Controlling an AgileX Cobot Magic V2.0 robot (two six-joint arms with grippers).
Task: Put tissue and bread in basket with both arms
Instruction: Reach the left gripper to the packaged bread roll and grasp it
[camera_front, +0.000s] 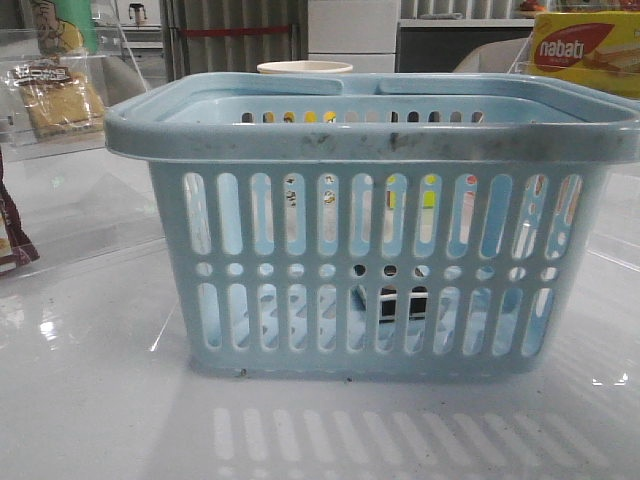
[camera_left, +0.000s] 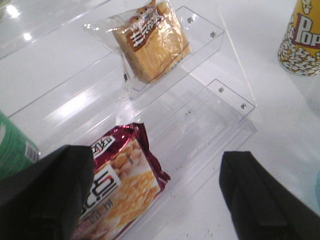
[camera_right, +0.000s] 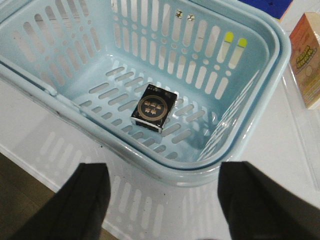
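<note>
Front view: your basket (camera_front: 380, 230) stands mid-table; the bread (camera_front: 55, 95) sits far left.
Left wrist view: your left gripper (camera_left: 160, 195), jaws apart and empty, hovers short of the bread (camera_left: 152, 45) on a clear stand (camera_left: 220, 95); picking it is likely next, so clear the stand's edges.
Right wrist view: the tissue (camera_right: 154, 107) lies inside the basket (camera_right: 250, 150); your right gripper (camera_right: 162, 200) is spread, empty, outside the rim.
</note>
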